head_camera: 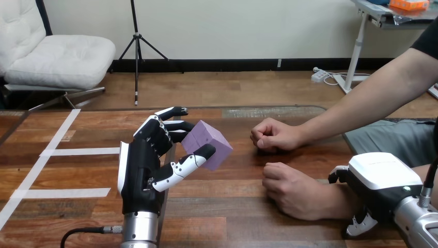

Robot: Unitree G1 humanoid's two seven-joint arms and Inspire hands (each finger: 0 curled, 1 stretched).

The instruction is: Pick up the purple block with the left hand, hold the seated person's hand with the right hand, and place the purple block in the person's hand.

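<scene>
The robot's left hand [147,165] stands upright over the wooden table [232,219], left of centre, with its palm turned toward the middle of the view. Its fingers and thumb are clamped on the purple block [207,143]. The fingers [173,124] curl against the block's far-left side and the thumb [188,163] presses up under its near edge. The block sits tilted in this grasp, one corner pointing down to the right, and appears to be held clear of the tabletop.

Two hands of the seated person rest on the table right of the block, both loosely closed. The person's farther hand [271,135] lies near the block at about its height in the view. The person's nearer hand [292,190] lies lower and closer to the robot, knuckles facing left.

The robot's right hand [379,181] lies over the wrist [341,201] behind that nearer hand, white back shell uppermost. One digit shows on the wrist's far side and fingertips [360,226] curl in on its near side, so it straddles the wrist.

White tape strips [77,151] run across the table's left part; no lettering shows on them
</scene>
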